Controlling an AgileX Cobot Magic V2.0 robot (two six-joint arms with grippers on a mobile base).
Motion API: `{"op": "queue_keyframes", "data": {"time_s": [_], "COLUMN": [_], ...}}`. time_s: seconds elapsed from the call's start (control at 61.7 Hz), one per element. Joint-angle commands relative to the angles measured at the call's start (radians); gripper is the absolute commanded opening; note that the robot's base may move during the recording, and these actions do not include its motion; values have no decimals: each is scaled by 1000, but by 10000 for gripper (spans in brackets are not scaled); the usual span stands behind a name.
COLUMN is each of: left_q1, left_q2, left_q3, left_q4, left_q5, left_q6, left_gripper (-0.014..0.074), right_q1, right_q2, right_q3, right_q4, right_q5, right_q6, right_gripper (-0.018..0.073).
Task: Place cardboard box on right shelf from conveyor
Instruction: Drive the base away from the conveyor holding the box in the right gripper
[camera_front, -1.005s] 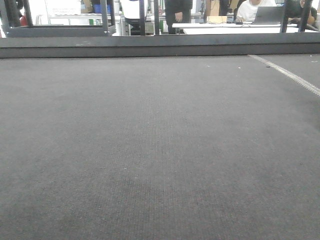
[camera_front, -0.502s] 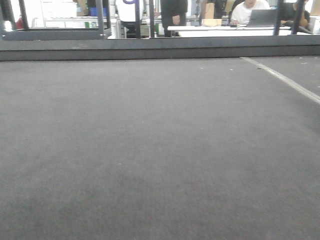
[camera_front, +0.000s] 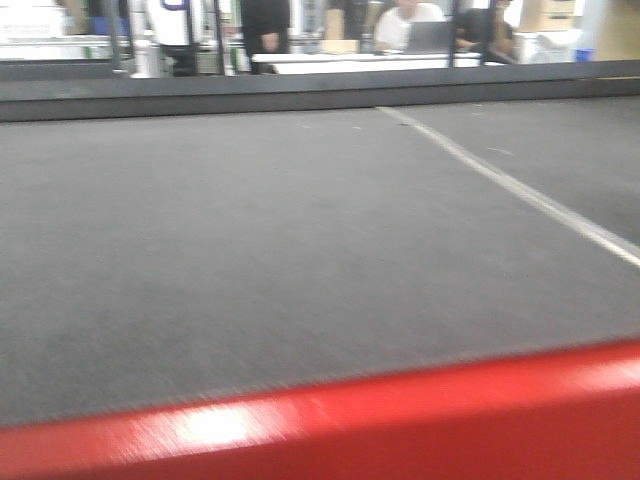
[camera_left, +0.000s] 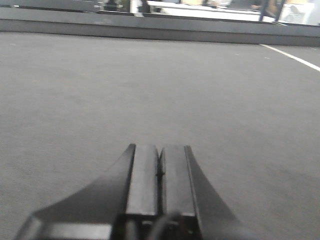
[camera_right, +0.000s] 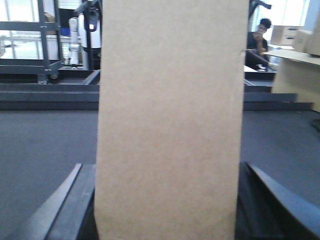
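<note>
Two claws are shown at a conveyor belt (camera_front: 300, 230) of dark grey, finely woven, matte material, wide and flat, crossed diagonally by a thin pale stripe (camera_front: 520, 190). A glossy red-painted frame (camera_front: 420, 420), smooth and catching a bright highlight, is seen along the belt's near edge in the front view. Compared with half a second ago, this red edge has come into the bottom of the front view, where only belt was seen, and the pale stripe has shifted to the left. The left claw (camera_left: 160, 150), black and wedge-shaped, is clenched: its two flat fingers (camera_left: 142, 175) are pressed together with only a hairline seam between them and nothing is held; whether the belt is touched cannot be told. The cardboard box (camera_right: 170, 115), plain tan, matte, upright and narrow, with a small nick on its right edge, is grasped by the right claw (camera_right: 167, 210), whose dark fingers (camera_right: 75, 200) are spread wide against both sides of the box, with the belt seen behind it.
</note>
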Motion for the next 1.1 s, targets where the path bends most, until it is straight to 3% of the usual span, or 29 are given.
{"op": "queue_keyframes", "data": {"time_s": [0.0,1.086], "left_q1": [-3,-3], "left_q2": [-7,-7], "left_q3": [-3,-3], "left_q4": [-3,-3], "left_q5": [-78,-78], "left_q6": [-1,-1], "left_gripper": [-119,-119], "right_q1": [-5,-3], "right_q2": [4,4], "right_q3": [-33,-33], "right_q4": [-1,-1], "right_q5": [-103,-103], "right_q6": [-5,-5], "right_gripper": [313,313]}}
